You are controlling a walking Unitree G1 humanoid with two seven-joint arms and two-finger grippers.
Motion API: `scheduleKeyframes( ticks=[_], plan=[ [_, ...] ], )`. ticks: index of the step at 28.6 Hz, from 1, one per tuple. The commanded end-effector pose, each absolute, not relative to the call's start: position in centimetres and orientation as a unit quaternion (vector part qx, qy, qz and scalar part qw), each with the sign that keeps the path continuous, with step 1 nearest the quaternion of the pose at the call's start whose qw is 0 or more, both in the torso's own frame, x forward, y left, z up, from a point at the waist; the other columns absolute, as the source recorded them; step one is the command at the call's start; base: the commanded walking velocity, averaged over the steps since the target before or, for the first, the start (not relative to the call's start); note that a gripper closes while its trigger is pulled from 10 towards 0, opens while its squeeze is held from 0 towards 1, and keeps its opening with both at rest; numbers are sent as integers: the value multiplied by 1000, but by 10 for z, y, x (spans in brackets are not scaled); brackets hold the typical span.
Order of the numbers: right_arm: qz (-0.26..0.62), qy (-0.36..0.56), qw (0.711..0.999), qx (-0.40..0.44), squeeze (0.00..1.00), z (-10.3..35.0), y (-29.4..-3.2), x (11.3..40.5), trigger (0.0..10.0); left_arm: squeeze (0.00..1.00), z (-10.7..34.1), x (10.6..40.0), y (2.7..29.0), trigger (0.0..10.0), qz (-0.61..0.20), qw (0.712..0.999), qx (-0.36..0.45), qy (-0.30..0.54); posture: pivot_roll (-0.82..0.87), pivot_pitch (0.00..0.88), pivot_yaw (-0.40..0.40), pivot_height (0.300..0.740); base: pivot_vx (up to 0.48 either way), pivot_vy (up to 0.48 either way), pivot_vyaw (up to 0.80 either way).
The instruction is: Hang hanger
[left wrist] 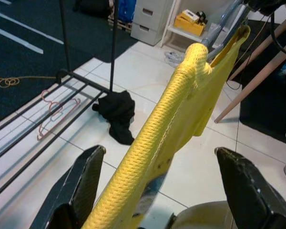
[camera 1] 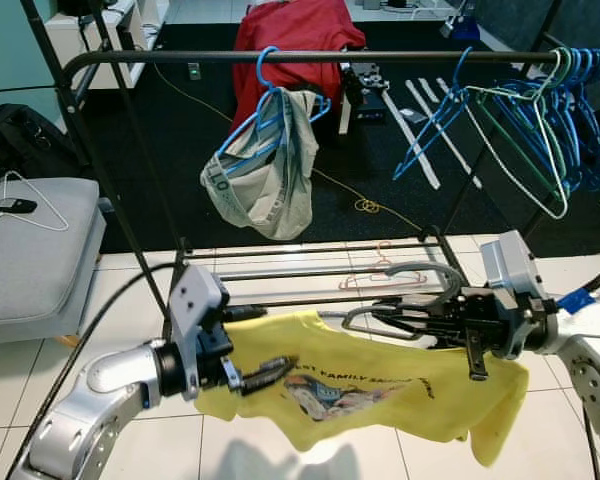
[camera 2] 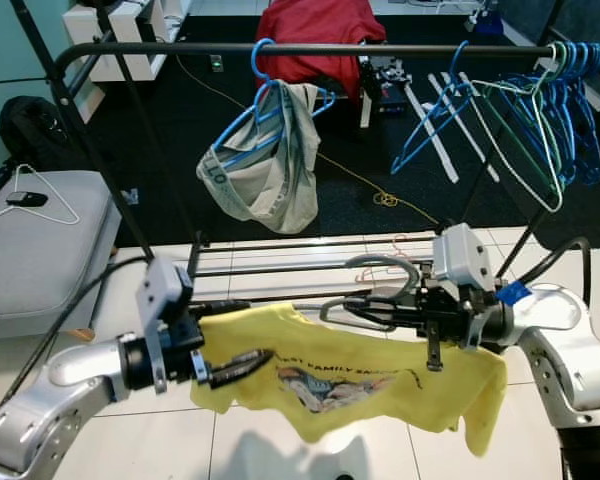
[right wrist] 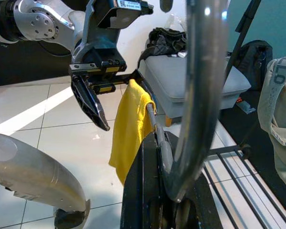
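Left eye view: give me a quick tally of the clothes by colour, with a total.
Yellow: 1, the shirt on the hanger held by the right gripper
Grey: 1, the garment hung on the rail
Red: 1, the cloth behind the rack
Total: 3

We are in a lab or workshop room. A black garment rack (camera 1: 310,57) stands on white tile floor (camera 1: 280,440); blue hangers (camera 1: 570,110) hang from it, a grey cushioned seat (camera 1: 30,250) sits beside it, and a dark carpet (camera 1: 380,190) lies behind.
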State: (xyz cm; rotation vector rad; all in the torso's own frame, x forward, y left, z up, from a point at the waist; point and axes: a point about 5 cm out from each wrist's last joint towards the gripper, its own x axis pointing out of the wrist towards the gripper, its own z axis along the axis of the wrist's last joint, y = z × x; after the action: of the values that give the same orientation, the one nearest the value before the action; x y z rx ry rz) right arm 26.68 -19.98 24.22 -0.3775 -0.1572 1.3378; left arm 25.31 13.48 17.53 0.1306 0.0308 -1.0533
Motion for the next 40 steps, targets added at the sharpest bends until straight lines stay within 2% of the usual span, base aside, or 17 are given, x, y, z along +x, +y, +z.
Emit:
scheduleKeyframes(
  ticks=[1,7,12,19,20,21,22,23,24,40],
  plan=[
    [614,-89,763,-180,0,250,-199,268,10000,0,166,248,135,10000,-516,853,71,43,-55,210,9,740,0,0,0],
    [602,-93,771,-186,0,258,-207,272,10000,0,162,250,142,10000,-495,866,58,51,-57,214,8,740,0,0,0],
    [596,-85,774,-195,0,260,-212,272,10000,0,158,248,141,10000,-497,864,60,59,-58,215,11,740,0,0,0],
    [592,-77,777,-200,0,262,-217,271,10000,0,163,255,140,9922,-484,873,51,38,-63,216,17,740,0,0,0],
    [591,-75,777,-201,0,262,-218,271,10000,0,164,256,141,5020,-483,873,53,38,-63,216,17,740,0,0,0],
    [590,-75,778,-201,0,262,-219,271,10000,0,164,256,141,3059,-483,873,55,38,-63,219,17,740,0,0,0],
    [590,-75,778,-201,0,262,-219,271,10000,0,164,256,141,3059,-483,873,55,38,-63,219,17,740,0,0,0],
    [589,-74,779,-203,0,262,-220,271,10000,0,164,256,142,863,-483,873,56,39,-63,219,17,740,0,0,0],
    [587,-71,780,-206,0,262,-222,271,10000,0,163,256,143,0,-481,874,57,41,-62,219,19,740,0,0,0],
    [574,-57,784,-229,0,260,-231,275,10000,0,161,256,151,0,-476,875,65,53,-57,221,22,740,0,0,0]
  ],
)
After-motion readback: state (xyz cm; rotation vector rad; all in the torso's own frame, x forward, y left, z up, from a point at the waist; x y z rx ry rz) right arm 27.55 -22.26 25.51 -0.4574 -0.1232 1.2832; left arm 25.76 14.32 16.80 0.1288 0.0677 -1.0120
